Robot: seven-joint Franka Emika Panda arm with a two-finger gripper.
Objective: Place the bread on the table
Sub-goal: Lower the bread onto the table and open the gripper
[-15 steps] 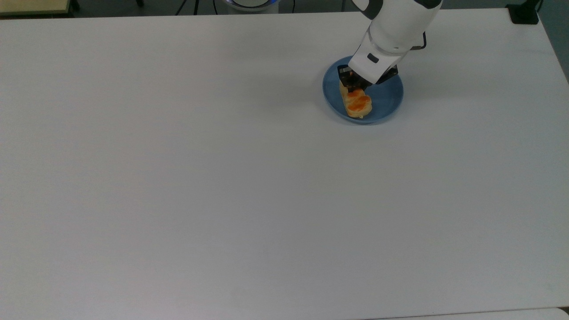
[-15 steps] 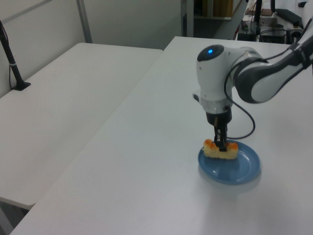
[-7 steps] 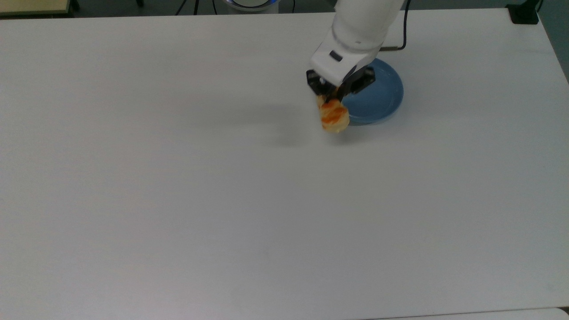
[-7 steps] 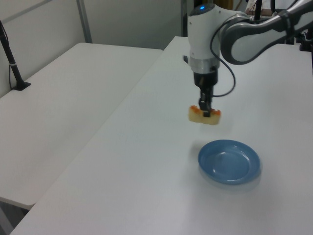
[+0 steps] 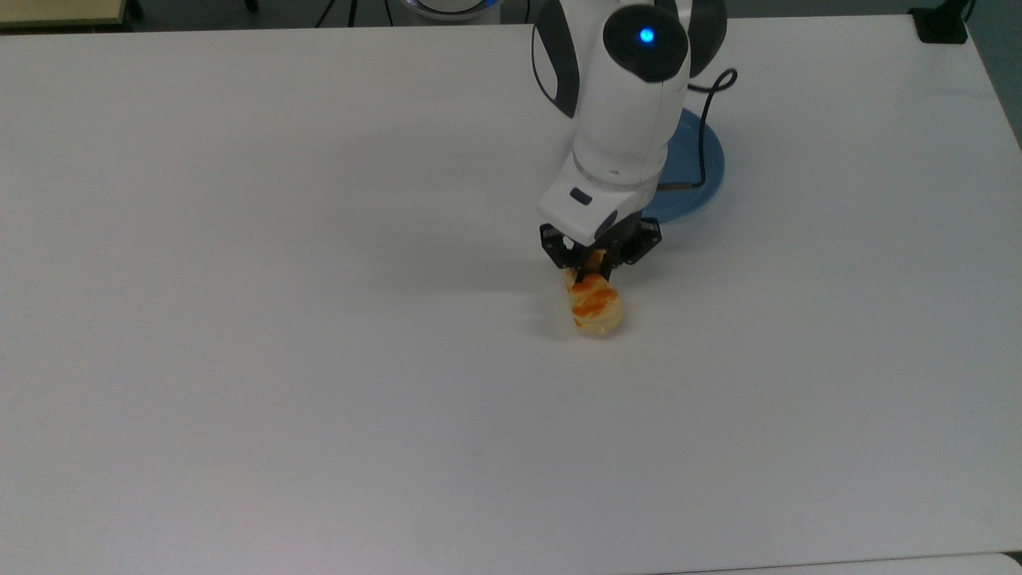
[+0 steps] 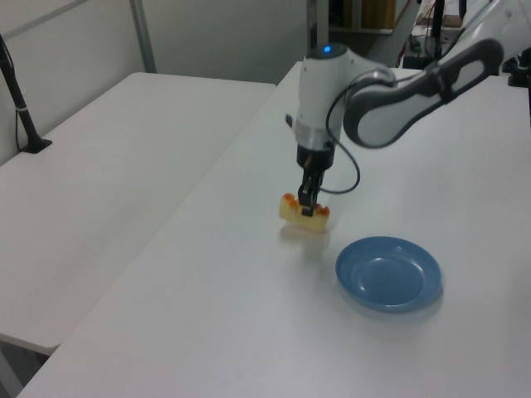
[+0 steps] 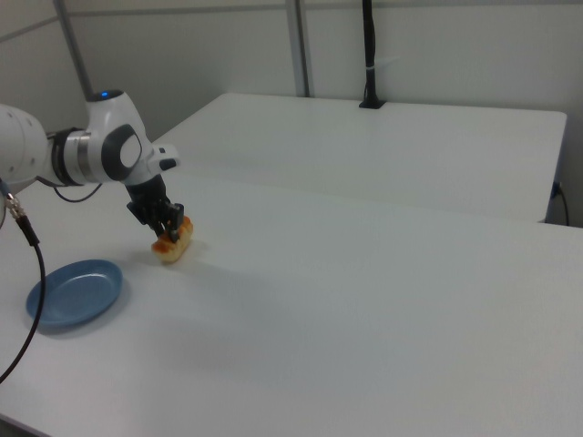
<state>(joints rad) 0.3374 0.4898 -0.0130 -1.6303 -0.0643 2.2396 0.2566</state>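
The pincer (image 5: 597,266) pinches the bread (image 5: 594,305) by its middle, carrying it low over the white bench (image 5: 319,359), close to its own shadow. The blue plate (image 6: 388,274) sits near it on the bench, toward the top view's far edge.

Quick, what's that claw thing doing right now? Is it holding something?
Gripper: shut on the bread, just above the table.
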